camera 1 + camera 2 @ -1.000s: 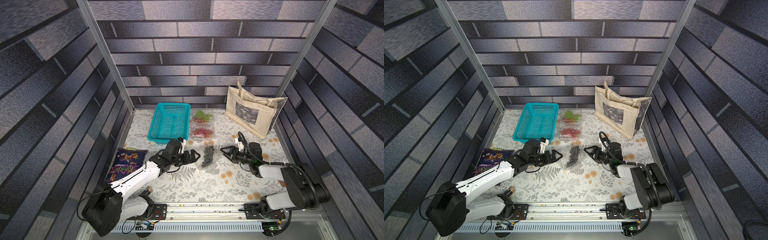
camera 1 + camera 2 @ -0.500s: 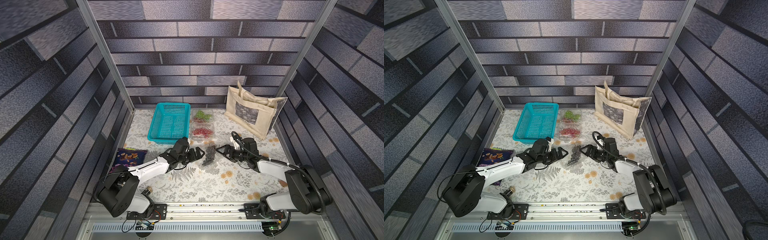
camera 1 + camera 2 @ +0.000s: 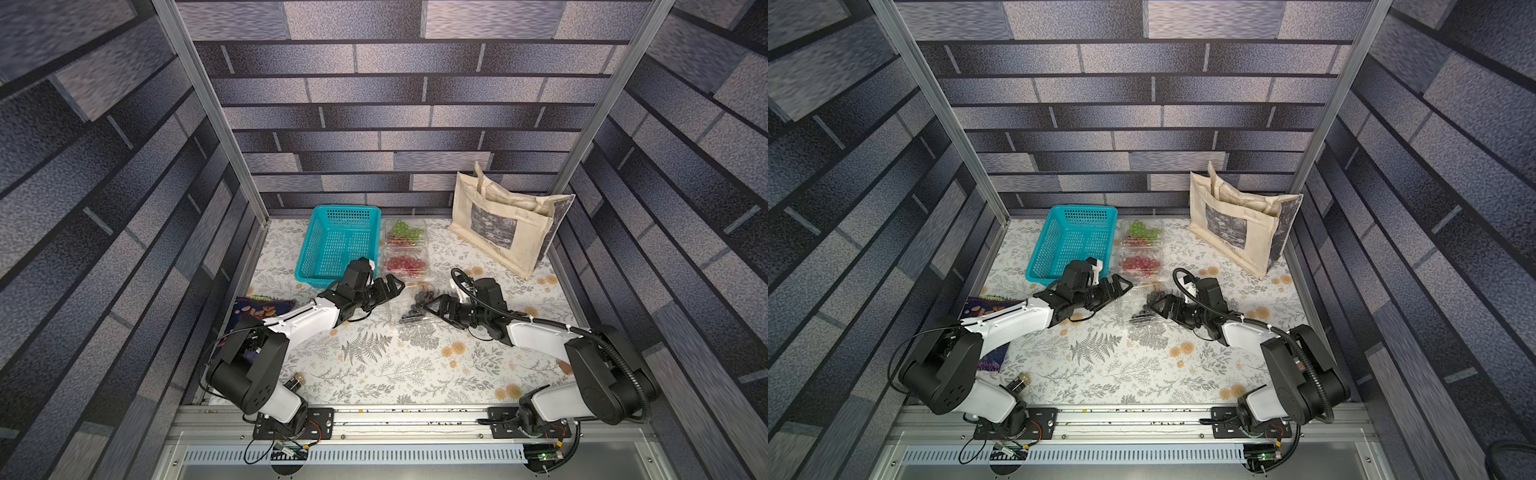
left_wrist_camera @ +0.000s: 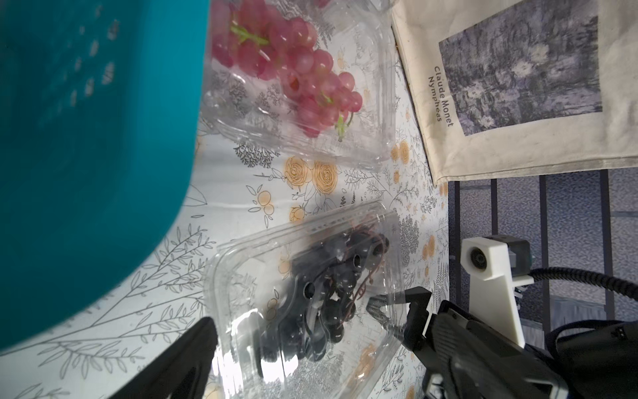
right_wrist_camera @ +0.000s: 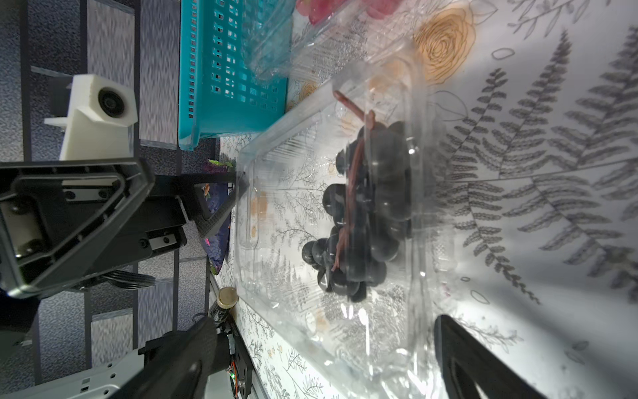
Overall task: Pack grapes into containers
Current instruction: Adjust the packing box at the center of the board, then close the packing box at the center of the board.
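A black-purple bunch of grapes point(image 3: 419, 302) point(image 5: 366, 221) lies inside a clear container point(image 4: 241, 276) mid-table. My left gripper point(image 3: 392, 286) point(image 4: 321, 345) stands open at one end of that box, its jaws above its back-left corner. At the opposite end my right gripper point(image 3: 432, 305) point(image 5: 321, 345) is open around the box. Neither pinches it. Behind, a second container point(image 3: 422, 274) holds red grapes point(image 3: 405, 263) point(image 4: 303, 86). The farthest container point(image 3: 419, 226) holds green grapes point(image 3: 401, 227) with some red ones.
A teal basket point(image 3: 338, 245) stands at the back left, close to my left wrist. At the back right a beige tote bag point(image 3: 507, 224) leans. A snack bag point(image 3: 257, 309) lies by the left wall. A small capped bottle point(image 3: 297, 379) lies near the left arm's base.
Both grippers have closed in on the black-grape box from either side. The right jaws have spread wider. The left arm has swung forward.
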`<state>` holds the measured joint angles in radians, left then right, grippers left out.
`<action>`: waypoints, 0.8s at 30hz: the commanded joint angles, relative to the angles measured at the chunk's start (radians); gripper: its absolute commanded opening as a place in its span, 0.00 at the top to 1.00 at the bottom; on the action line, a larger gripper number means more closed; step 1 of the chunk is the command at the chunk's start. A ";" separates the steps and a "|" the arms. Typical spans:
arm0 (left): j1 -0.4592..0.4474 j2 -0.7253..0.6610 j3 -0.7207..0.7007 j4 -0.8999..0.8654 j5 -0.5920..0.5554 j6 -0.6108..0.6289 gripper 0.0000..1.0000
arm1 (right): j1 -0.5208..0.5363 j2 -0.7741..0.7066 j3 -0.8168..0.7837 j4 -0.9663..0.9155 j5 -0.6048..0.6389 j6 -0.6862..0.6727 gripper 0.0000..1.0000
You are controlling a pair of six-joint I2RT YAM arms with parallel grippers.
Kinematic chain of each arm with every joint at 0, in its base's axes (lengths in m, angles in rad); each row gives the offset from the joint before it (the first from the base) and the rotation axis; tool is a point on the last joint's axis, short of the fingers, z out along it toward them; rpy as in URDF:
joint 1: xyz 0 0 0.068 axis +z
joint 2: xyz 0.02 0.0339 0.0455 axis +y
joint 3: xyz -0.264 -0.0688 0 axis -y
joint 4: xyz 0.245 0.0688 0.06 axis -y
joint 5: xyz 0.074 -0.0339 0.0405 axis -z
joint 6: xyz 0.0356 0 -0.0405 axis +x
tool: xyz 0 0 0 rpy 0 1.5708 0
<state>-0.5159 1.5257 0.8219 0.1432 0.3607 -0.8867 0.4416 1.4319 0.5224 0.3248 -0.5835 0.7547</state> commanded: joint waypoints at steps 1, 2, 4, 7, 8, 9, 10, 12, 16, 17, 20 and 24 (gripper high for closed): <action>0.015 0.016 0.040 -0.013 0.039 0.050 0.00 | 0.007 -0.028 -0.007 0.003 0.033 0.017 0.00; 0.022 0.012 0.041 -0.034 0.043 0.060 0.00 | 0.008 -0.035 -0.006 -0.016 0.049 0.008 0.00; 0.036 -0.009 0.042 -0.108 0.023 0.088 0.00 | 0.007 -0.052 -0.001 -0.061 0.069 -0.012 0.00; 0.055 -0.079 0.004 -0.182 0.016 0.139 0.00 | 0.008 -0.080 0.011 -0.122 0.096 -0.039 0.00; 0.059 -0.113 -0.011 -0.198 0.021 0.155 0.00 | 0.008 -0.090 0.013 -0.138 0.108 -0.045 0.00; 0.058 -0.144 -0.028 -0.217 0.024 0.171 0.00 | 0.008 -0.096 0.018 -0.151 0.117 -0.049 0.00; 0.055 -0.171 -0.043 -0.233 0.021 0.178 0.00 | 0.007 -0.099 0.023 -0.160 0.126 -0.054 0.00; 0.051 -0.231 -0.106 -0.228 0.017 0.158 0.00 | 0.007 -0.097 0.038 -0.177 0.148 -0.056 0.00; 0.034 -0.319 -0.294 -0.029 0.041 0.028 0.03 | 0.008 -0.062 0.084 -0.196 0.175 -0.059 0.00; 0.019 -0.330 -0.328 0.020 0.038 0.001 0.06 | 0.007 -0.051 0.097 -0.196 0.176 -0.060 0.00; -0.035 -0.330 -0.361 0.075 -0.005 -0.020 0.13 | 0.008 -0.024 0.129 -0.196 0.175 -0.057 0.00; -0.070 -0.260 -0.365 0.157 -0.007 -0.049 0.22 | 0.007 0.003 0.160 -0.198 0.181 -0.056 0.00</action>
<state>-0.5728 1.2358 0.4549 0.1806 0.3763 -0.8948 0.4431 1.4158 0.6525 0.1558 -0.4213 0.7151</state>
